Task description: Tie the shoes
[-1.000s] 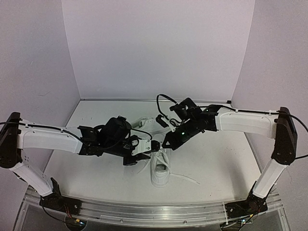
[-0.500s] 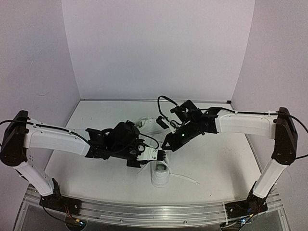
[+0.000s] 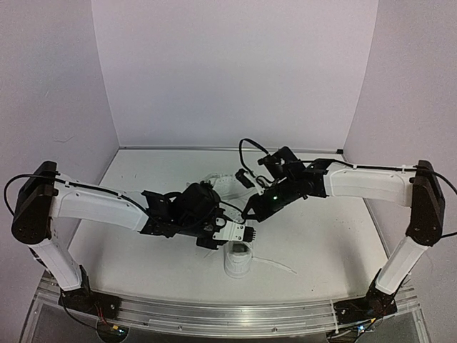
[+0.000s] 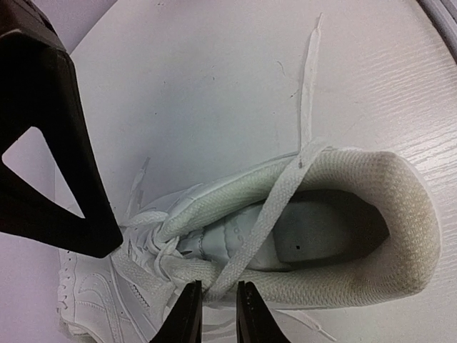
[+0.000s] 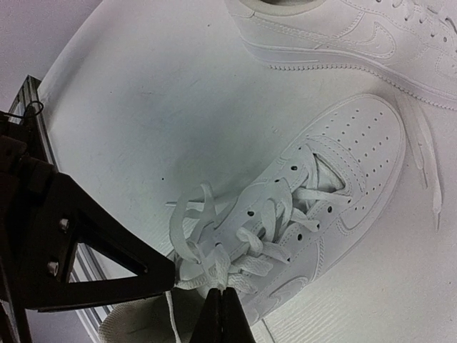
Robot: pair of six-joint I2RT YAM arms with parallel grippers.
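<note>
The near shoe stands on the desk with its heel toward my bases, and its toe points away toward the far shoe. My left hand hangs over its open collar. The fingers are nearly together, nipping a lace that crosses the collar and trails out over the desk. A little further on, over the tongue, my right hand is fully closed. Its tips press into the loose loops of lacing there, but I cannot tell whether a strand is actually caught between them.

I judge that I am partway through the first knot on this shoe. The strands are crossed and gathered, but no bow shows. Beyond it, the far shoe stands upright just past the toe, and I expect it remains to be tied.
</note>
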